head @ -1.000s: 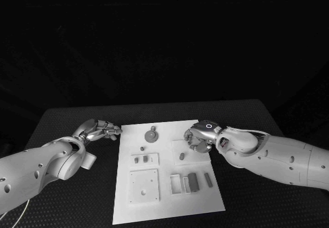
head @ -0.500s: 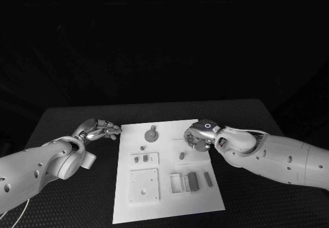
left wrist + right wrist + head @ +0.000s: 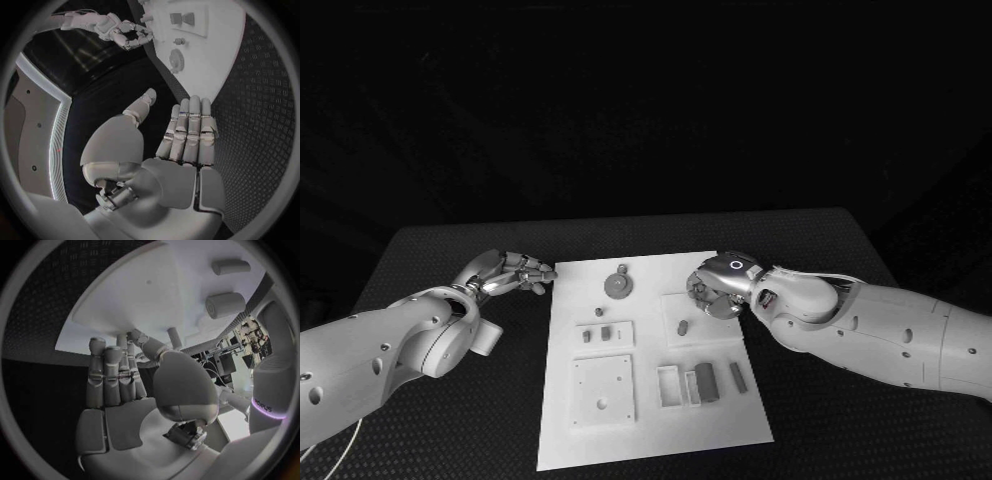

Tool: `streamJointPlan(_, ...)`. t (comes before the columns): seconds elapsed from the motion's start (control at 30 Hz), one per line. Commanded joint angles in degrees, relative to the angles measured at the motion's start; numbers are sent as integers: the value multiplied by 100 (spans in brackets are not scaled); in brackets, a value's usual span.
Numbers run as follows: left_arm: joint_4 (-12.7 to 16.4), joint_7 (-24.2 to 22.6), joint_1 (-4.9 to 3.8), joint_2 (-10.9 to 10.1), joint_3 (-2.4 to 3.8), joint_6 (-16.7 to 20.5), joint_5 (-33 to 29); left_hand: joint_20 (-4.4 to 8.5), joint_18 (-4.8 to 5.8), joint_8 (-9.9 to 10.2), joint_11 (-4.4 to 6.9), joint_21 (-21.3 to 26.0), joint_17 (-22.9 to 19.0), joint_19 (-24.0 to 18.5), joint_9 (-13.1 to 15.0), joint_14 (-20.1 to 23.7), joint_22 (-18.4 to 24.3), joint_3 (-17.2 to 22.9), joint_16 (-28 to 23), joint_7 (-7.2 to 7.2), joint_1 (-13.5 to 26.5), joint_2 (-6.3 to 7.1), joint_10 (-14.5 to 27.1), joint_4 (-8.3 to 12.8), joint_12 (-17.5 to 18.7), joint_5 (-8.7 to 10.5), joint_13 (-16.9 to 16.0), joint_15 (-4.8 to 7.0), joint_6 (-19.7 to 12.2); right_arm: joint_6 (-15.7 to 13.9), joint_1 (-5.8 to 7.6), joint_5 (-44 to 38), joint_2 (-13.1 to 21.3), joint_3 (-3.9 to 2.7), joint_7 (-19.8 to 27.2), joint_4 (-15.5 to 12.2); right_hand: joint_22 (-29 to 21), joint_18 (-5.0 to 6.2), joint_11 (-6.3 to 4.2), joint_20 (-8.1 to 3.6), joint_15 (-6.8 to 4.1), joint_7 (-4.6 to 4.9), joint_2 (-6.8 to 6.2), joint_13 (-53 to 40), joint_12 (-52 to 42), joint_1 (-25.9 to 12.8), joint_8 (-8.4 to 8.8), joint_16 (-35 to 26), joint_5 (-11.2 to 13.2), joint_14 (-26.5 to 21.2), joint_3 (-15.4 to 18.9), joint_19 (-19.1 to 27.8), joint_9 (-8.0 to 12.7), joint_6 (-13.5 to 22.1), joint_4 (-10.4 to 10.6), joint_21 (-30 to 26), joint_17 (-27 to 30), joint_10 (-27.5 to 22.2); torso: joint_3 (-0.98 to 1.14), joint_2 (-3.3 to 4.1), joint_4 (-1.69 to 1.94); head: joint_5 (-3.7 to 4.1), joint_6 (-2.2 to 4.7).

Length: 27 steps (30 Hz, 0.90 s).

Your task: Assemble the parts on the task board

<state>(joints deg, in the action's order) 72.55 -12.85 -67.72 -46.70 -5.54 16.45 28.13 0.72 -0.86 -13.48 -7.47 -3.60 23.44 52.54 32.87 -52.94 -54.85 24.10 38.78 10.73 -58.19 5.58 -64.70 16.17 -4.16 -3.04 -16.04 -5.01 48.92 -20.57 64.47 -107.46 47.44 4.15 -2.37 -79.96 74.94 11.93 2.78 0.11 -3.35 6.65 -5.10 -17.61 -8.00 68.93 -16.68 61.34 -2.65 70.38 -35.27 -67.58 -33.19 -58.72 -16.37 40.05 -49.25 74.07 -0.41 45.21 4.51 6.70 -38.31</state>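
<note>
The white task board [image 3: 733, 420] lies in the middle of the black table. On it are a round disc part [image 3: 617, 287], a small loose piece [image 3: 682, 327], small pieces [image 3: 597, 334] in a square block, a flat plate [image 3: 603, 390] and several bars [image 3: 705, 380] in a tray. My right hand [image 3: 717, 286] hovers over the board's far right area, and from the left wrist my right hand [image 3: 127, 33] has its thumb and fingers curled into a ring. I cannot make out anything between them. My left hand [image 3: 516, 272] hangs off the board's far left corner, its fingers [image 3: 187, 130] straight, holding nothing.
The black table [image 3: 459, 250] has bare textured surface on both sides of the board. The board [image 3: 219, 45] lies just beyond my left fingertips. Under my right hand [image 3: 119, 375], one short cylinder lies on the board [image 3: 144, 295].
My right hand has stayed in place, its fingers still curled. The left hand and the parts have not moved.
</note>
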Motion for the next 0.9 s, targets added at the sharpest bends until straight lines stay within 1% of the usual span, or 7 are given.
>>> streamJointPlan(0.03,10,-4,-2,4,4,-103,-34,-14,-5,-25,-6,-31,8,32,-10,-24,9,-32,-28,-4,19,-55,-39,10,18,22,7,4,-45,106,-38,-178,-30,32,-166,31,104,307,-7,-16,-26,-1,50,0,-12,-4,-25,21,-21,12,14,-40,-4,-42,-18,25,-6,44,2,0,1,-1,3)
streamJointPlan(0.23,4,1,-2,3,4,-104,-34,-14,-4,-23,-9,-30,14,31,-12,-22,14,-35,-36,-2,22,-54,-33,11,21,22,11,4,-51,126,-38,-237,-23,34,-224,10,112,307,-46,-46,-64,-29,82,-40,-35,15,-60,35,-22,63,24,-88,-24,-116,-27,52,-18,125,0,-1,0,-1,7)
streamJointPlan(0.43,1,-3,-2,5,4,-100,-34,-14,-3,-23,-9,-29,17,30,-13,-22,17,-35,-39,-2,21,-55,-32,12,21,22,13,3,-52,32,-38,-236,-3,34,-231,-51,117,307,-75,-70,-94,-51,68,-74,-50,28,-83,52,-21,96,39,-123,-42,-168,-30,76,-38,185,2,-1,1,0,8)
streamJointPlan(0.6,-2,-4,-1,5,4,-104,-34,-13,-3,-24,-10,-29,20,30,-13,-22,19,-35,-41,-1,20,-56,-31,12,22,22,15,3,-53,-110,-38,-233,7,32,-244,-74,118,307,-87,-80,-106,-59,60,-90,-55,28,-92,61,-22,112,45,-139,-50,-189,-30,89,-48,210,2,-1,1,-1,7)
streamJointPlan(0.9,-40,-5,-1,3,4,-112,-34,-13,-2,-25,-11,-29,26,30,-14,-23,23,-36,-47,-1,20,-58,-30,13,22,22,18,3,-54,-219,-38,-216,53,30,-249,-124,119,307,-100,-95,-119,-68,52,-110,-59,22,-99,72,-22,139,51,-166,-60,-211,-27,108,-62,238,1,-1,-2,4,4)
